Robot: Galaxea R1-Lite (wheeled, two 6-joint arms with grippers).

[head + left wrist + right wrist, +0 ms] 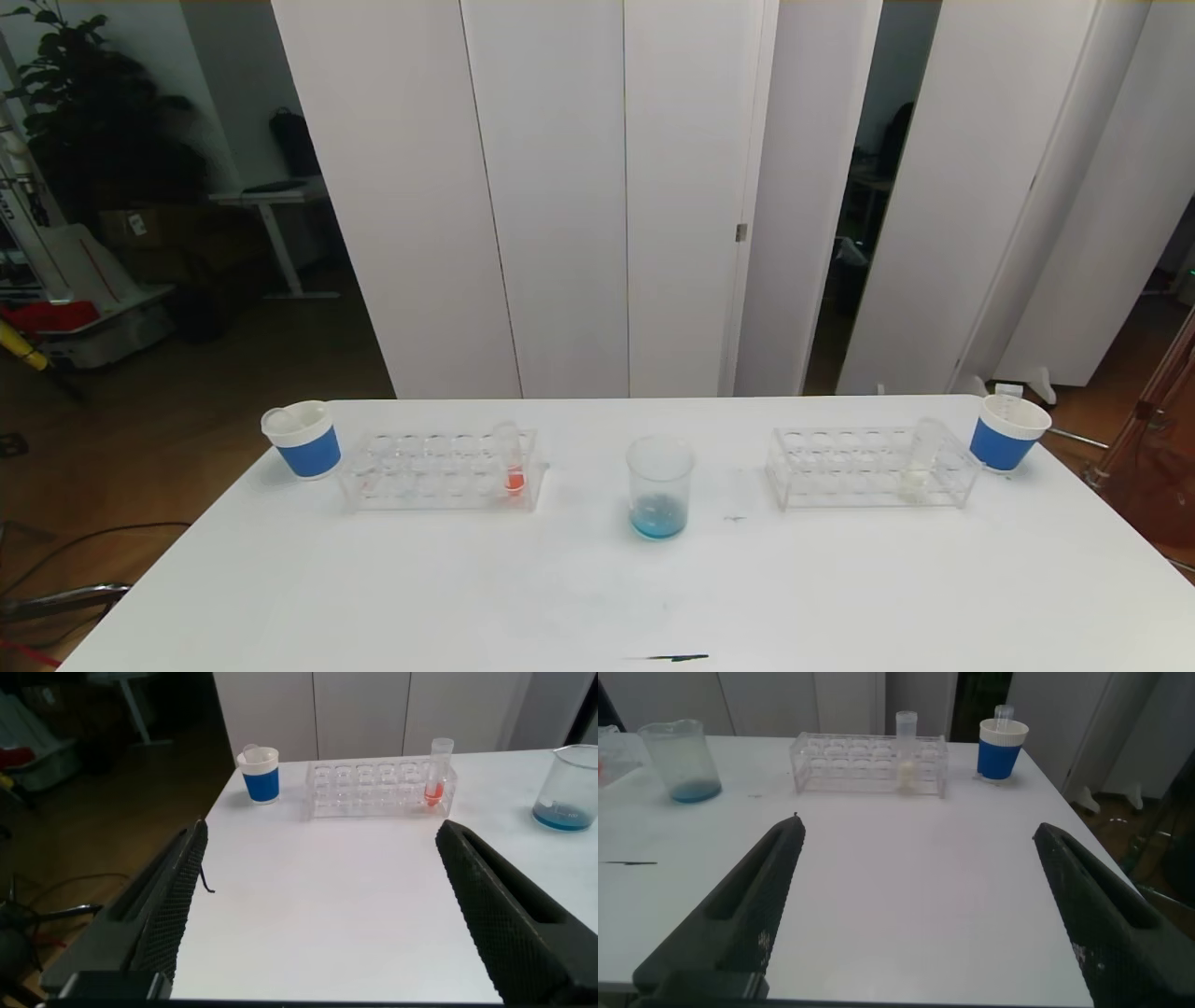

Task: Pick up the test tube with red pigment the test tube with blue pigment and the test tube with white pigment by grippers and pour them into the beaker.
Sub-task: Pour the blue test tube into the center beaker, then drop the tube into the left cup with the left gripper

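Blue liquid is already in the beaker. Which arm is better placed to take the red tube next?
Left, probably. The red tube stands in the left rack, straight ahead of the open left pincer. The right pincer faces the other rack.

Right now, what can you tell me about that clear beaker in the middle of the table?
The beaker is a clear, straight-sided cylinder, glass or plastic by its look, with an open rim and a slightly cloudy wall. It stands upright on the white table, about midway between the two clear tube racks and apart from both. A shallow layer of bright blue liquid covers its bottom; the rest is empty. Nothing but the table touches it, and no gripper is near it.
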